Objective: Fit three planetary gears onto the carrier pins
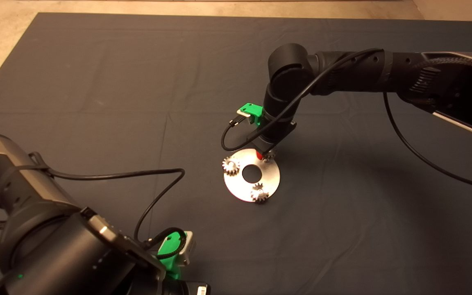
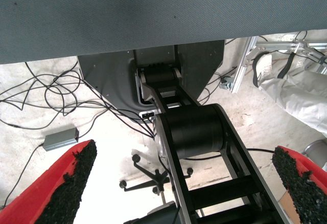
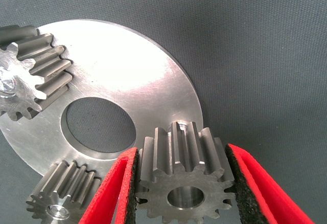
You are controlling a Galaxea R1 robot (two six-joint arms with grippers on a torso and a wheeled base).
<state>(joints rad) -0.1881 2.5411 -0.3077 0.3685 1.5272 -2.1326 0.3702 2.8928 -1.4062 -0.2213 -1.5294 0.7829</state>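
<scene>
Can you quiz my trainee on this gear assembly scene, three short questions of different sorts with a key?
1. True or false: the right gripper holds a small dark-grey toothed metal gear over the flat silver round plate.
2. How many other gears already sit on the plate?
3. Where is the left gripper? A) on the plate B) parked at the lower left, open C) holding a gear

Key:
1. True
2. Two: one, another
3. B

dim warm light; glare on plate [image 3: 127, 75]
</scene>
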